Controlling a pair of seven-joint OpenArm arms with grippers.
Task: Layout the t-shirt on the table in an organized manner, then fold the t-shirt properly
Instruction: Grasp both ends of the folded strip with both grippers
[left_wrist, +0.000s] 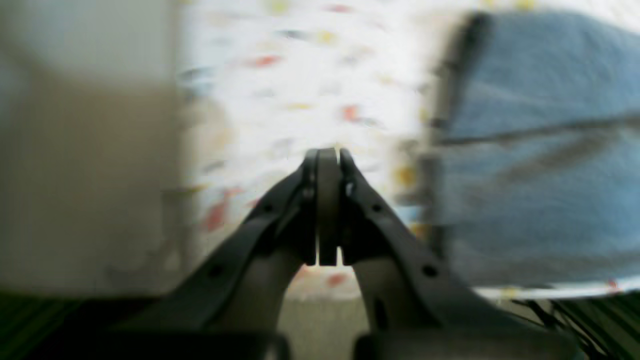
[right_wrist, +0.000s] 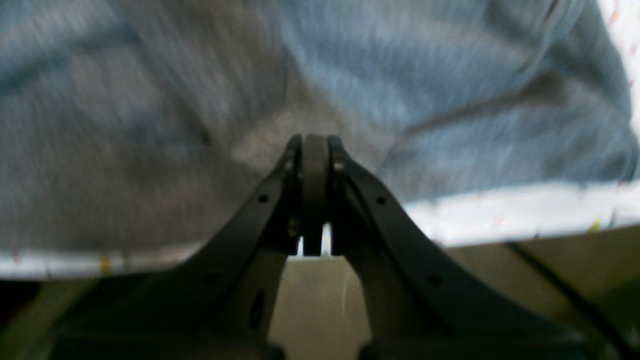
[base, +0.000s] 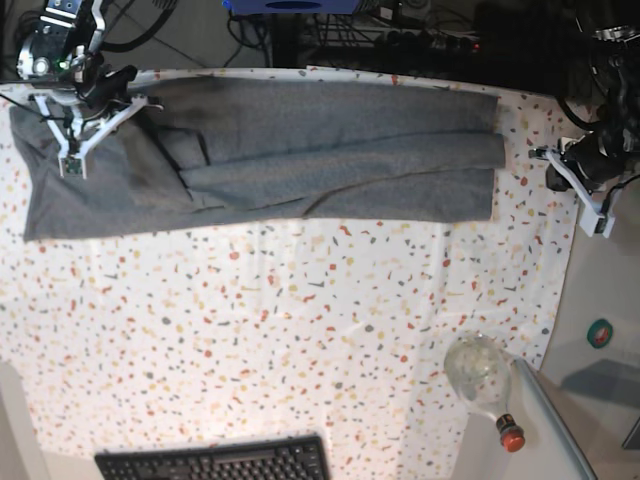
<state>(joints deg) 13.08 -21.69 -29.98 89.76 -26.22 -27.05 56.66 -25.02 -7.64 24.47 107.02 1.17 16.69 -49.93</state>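
Speckled table (base: 300, 330): t-shirt (base: 300, 160), keyboard (base: 215, 464), bottle (base: 482, 380).

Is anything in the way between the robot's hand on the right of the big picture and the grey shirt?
Nothing visible. Only bare speckled table lies between the shut left gripper and the t-shirt.

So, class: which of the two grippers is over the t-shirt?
The right gripper, over the t-shirt; the left gripper is over bare table.
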